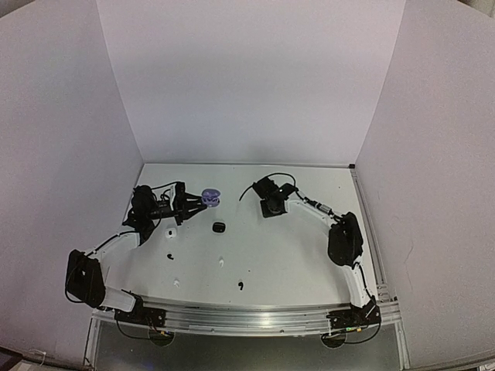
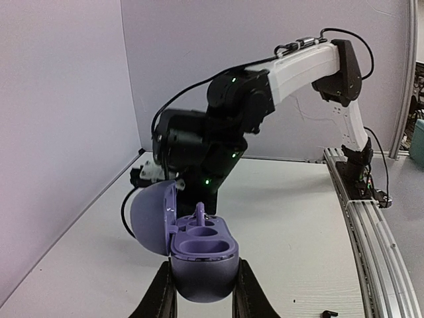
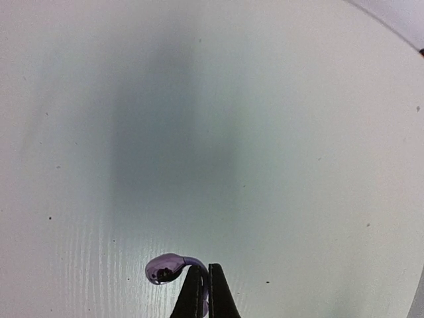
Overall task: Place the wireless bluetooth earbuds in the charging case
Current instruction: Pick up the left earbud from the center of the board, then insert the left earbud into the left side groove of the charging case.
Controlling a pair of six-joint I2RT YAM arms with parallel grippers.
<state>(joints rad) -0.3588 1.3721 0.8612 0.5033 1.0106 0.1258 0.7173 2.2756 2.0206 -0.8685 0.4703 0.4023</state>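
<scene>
The earbud point(image 3: 165, 268) in hand is a glossy, lilac-tinted bean with a thin curved stem. The right gripper point(image 3: 204, 271) pinches it by that stem, jaws clenched almost together, with the bulb jutting to one side over the bare table point(image 1: 309, 255). It hangs toward the table's far edge, a little right of the middle.

I judge it very light, rigid and slick. The stem is a narrow hold, so the bud could pivot or pop free if nudged sideways (that shiny shell offers little friction). Holding the stem and leaving the bulb free looks right, since the bulb has to go down into a hollow.

Its destination, the charging case point(image 2: 202, 262), is a purple pebble held off the table toward the far-left corner. The left gripper point(image 2: 204, 281) clamps its lower shell from both sides. The lid point(image 2: 149, 215) is hinged open and tipped back. What looks like a seated bud point(image 2: 200, 213) stands stem-up in the rear hollow, and the front hollow point(image 2: 202, 246) is vacant. The case seems hard and smooth, firm under the squeeze.

Farther out, a small black case point(image 1: 219, 227) lies on the table between the two arms. Loose buds dot the half nearer the front edge: a black bud point(image 1: 169, 256) toward the left edge, a white bud point(image 1: 222, 263) mid-table, and a second black bud point(image 1: 241, 285) close to the near edge.
</scene>
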